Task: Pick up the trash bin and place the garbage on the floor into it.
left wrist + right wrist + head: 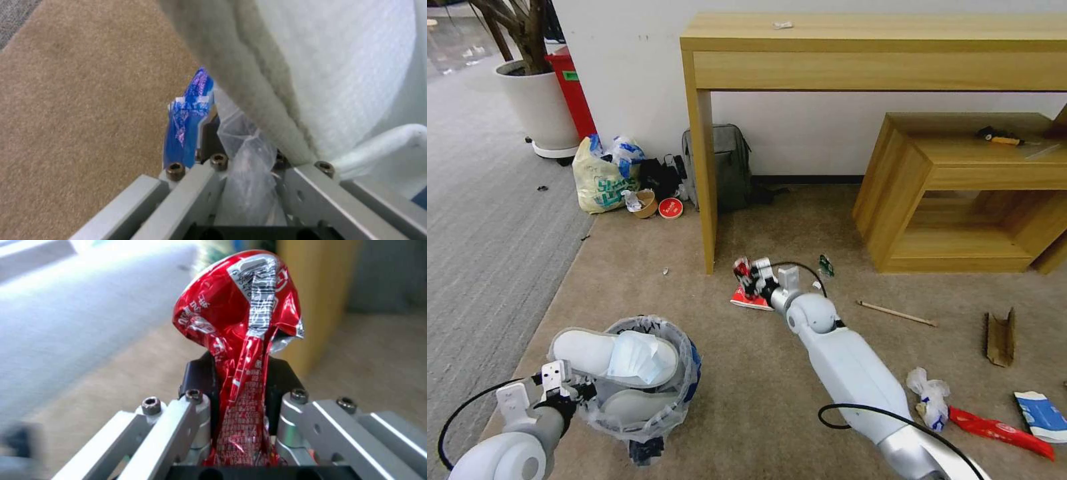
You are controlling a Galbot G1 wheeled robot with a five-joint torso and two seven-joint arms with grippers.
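While the right claw (746,275) pinches the crushed red can (742,272) above the floor (747,400), the trash bin (684,393) sits well apart; the can could drop short. The left claw (240,156) clamps the bin's bag rim, white slippers (338,66) inside. The can (240,326) looks thinly held.

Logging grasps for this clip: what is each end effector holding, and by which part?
Right end effector pinches the crushed red can by its flattened end. Left end effector grips the bin by its bag-lined rim.
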